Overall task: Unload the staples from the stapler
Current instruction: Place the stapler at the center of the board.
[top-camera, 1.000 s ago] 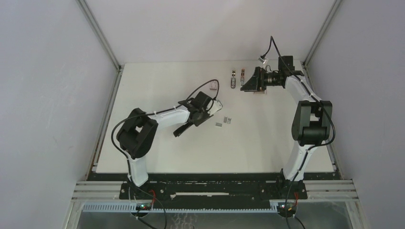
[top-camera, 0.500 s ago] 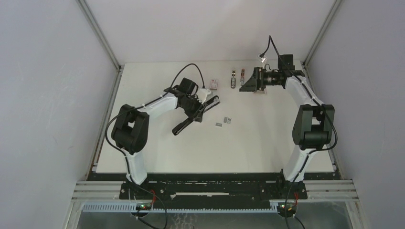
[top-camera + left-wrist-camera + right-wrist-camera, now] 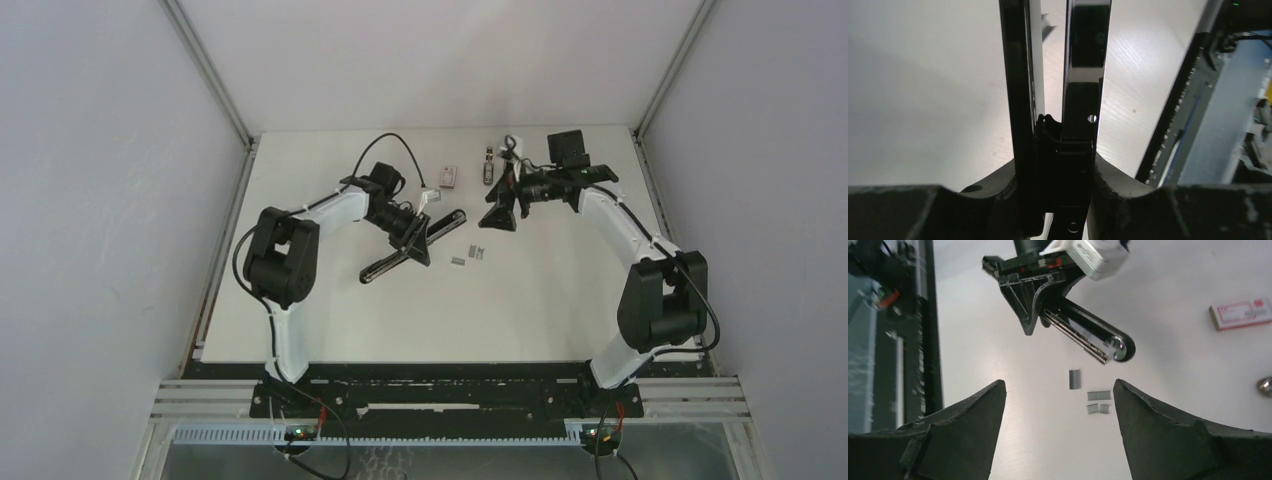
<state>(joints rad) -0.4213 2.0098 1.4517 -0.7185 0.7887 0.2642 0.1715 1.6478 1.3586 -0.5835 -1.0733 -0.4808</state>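
The long black stapler (image 3: 440, 227) lies slanted across the middle of the table, and my left gripper (image 3: 413, 233) is shut on it near its hinge. In the left wrist view its two long arms (image 3: 1020, 75) run away from my left gripper (image 3: 1063, 170) with a narrow gap between them. Several short grey staples (image 3: 468, 256) lie loose on the table just right of the stapler. My right gripper (image 3: 496, 216) hangs open above the table, right of the staples. In the right wrist view the staples (image 3: 1074, 379) show between and beyond my right gripper (image 3: 1059, 386), with the stapler (image 3: 1088, 335) farther off.
A small pink-and-white box (image 3: 449, 177) (image 3: 1240, 314) lies behind the stapler. Two small metal objects (image 3: 487, 166) sit near the back edge. Grey walls close in the table on both sides and at the back; the black frame rail (image 3: 450, 390) runs along the near edge.
My right gripper has swung from the back right toward the middle, now over the area by the staples, and its fingers have spread wider. My left arm has turned at the wrist, still holding the stapler.
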